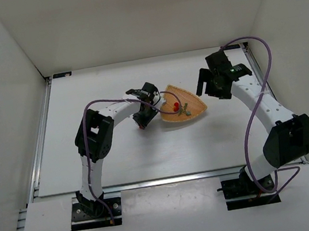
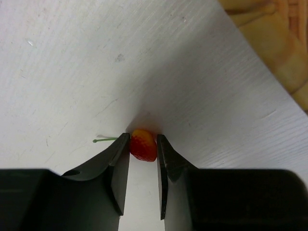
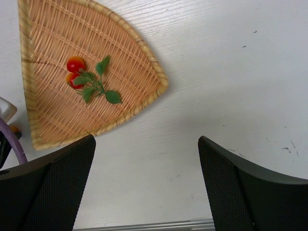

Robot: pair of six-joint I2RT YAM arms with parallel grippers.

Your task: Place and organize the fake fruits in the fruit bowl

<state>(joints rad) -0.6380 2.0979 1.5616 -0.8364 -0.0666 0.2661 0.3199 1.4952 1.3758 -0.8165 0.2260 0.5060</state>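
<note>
The flat white desk (image 1: pixel 120 161) carries both arms at its near edge. The left arm bends in from the near-left corner toward the middle of the desk. Its left gripper (image 2: pixel 143 139) points down at the surface, just off the left side of the basket. The black jaws stand narrow and nearly parallel, pinching a small glossy red-and-orange fake berry (image 2: pixel 143 145) between their tips. This fake berry sits low against the desk, outside the basket. A thin green stem (image 2: pixel 106 140) pokes out sideways past the left finger and lies flat on the white surface.

Just beside that gripper lies the shallow tan-orange woven wicker basket (image 1: pixel 195 106), a rounded-triangle shape. It sits right of the desk's centre and somewhat toward the far edge. Inside it, near its middle, two glossy red berries (image 3: pixel 75 64) rest touching each other on the weave. They are joined to a dark sprig with small green leaves (image 3: pixel 113 97) that spreads toward the basket's rounded rim.

Farther right, the right arm arcs up from the near-right corner. The right gripper (image 3: pixel 146 144) hangs above bare desk beside the basket's right side, toward the far-right corner. Its mesh-textured black fingers (image 3: pixel 57 183) are spread wide apart with nothing between them.
</note>
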